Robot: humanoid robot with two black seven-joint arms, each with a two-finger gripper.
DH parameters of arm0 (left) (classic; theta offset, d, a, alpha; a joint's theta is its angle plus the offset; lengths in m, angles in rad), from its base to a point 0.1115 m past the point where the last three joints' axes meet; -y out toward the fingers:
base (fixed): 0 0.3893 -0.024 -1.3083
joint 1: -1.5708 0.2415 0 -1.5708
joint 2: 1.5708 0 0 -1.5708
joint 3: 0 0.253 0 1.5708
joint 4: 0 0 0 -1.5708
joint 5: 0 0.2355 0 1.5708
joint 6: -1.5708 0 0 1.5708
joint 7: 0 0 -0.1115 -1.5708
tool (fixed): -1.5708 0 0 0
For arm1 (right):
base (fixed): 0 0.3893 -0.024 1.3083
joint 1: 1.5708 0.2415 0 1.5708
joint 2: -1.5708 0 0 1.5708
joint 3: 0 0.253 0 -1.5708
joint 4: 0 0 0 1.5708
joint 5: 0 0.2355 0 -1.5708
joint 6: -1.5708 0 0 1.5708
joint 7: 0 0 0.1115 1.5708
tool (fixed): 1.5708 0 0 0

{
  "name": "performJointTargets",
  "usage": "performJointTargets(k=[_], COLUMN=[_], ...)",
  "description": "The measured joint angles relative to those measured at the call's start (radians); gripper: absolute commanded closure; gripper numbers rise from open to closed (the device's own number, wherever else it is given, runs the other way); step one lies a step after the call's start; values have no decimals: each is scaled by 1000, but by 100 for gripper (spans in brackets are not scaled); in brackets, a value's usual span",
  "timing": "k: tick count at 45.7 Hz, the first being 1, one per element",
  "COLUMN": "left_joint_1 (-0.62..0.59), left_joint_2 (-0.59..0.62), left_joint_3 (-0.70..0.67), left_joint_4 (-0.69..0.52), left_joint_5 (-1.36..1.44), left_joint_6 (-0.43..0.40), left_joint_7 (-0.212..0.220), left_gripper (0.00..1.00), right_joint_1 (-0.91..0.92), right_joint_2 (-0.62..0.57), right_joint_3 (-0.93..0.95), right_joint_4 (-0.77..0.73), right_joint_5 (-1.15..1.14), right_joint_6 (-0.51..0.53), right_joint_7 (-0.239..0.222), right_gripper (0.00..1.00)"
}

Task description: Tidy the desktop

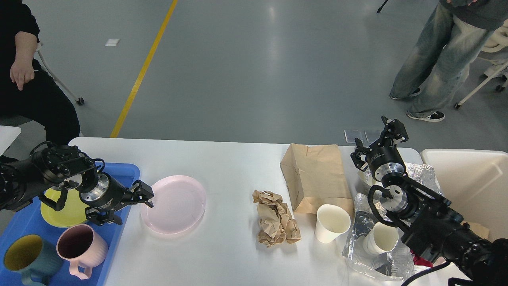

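Observation:
The white desktop (pixel 230 163) holds a pink plate (pixel 174 203), a crumpled brown paper (pixel 275 218), a flat brown paper bag (pixel 316 176) and a white paper cup (pixel 331 222). A second paper cup (pixel 381 237) lies in a clear plastic bag (pixel 363 260). My left gripper (pixel 134 212) is open and empty over the blue tray's right edge, one fingertip at the plate's left rim. My right gripper (pixel 375 139) is open and empty, raised just right of the paper bag.
The blue tray (pixel 119 171) at the left holds a yellow plate (pixel 65 208), a pink mug (pixel 79 244) and a teal mug (pixel 22 258). Crumpled foil (pixel 420 172) lies by a cream bin (pixel 472 178) at the right. One person sits far left, another stands far right.

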Motion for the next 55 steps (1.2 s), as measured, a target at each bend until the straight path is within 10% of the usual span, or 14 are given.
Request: performJointTargets(k=[55], left_joint_1=[100], left_joint_2=[109], left_joint_3=[-219], left_joint_4=[19], left_joint_5=[-6], left_joint_6=[-4], left_joint_7=[-16], left_gripper=[5], right_joint_1=[0], right_joint_2=[0], right_joint_3=[0], right_joint_4=[0], right_joint_5=[0], right_joint_6=[0], right_joint_7=[0], right_gripper=[0])
